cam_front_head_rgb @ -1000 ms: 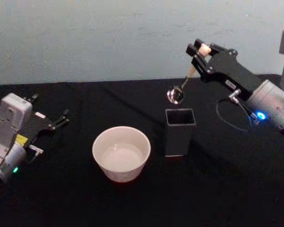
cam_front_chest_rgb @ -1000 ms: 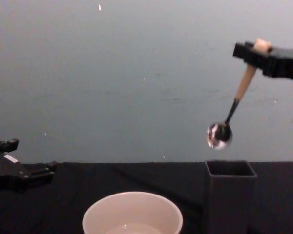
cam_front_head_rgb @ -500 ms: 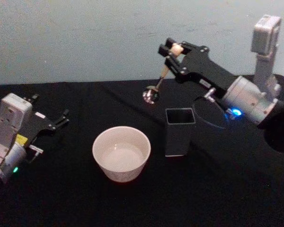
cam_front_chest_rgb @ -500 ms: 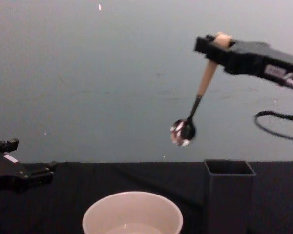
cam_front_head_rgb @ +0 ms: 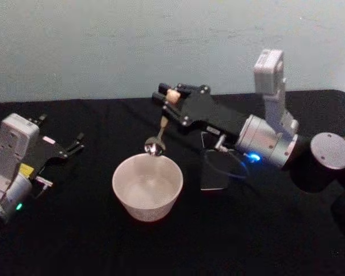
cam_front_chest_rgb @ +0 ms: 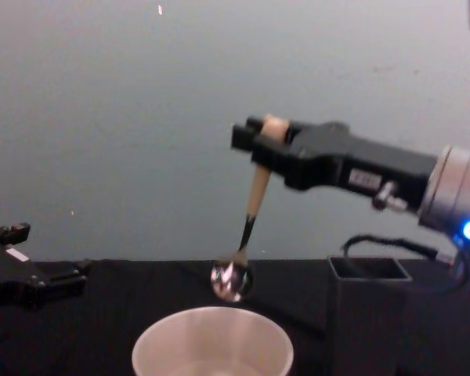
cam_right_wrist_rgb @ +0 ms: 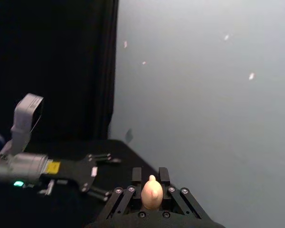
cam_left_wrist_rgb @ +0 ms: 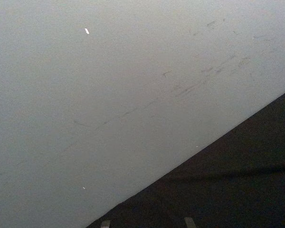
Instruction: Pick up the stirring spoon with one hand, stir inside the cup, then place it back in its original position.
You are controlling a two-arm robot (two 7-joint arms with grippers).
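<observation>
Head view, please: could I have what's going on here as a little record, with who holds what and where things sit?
right gripper: shut on the stirring spoon, near its knob end
spoon bowl: hanging just above the far rim of the cup, not yet inside
holder: dark, square-sided, standing to the right of the cup
left gripper: open, parked at the left of the table

Dark grey square holder (cam_front_chest_rgb: 368, 321) – upright on black table (cam_front_head_rgb: 92, 241), open-topped, pale blue-grey wall (cam_front_head_rgb: 103, 46) behind
</observation>
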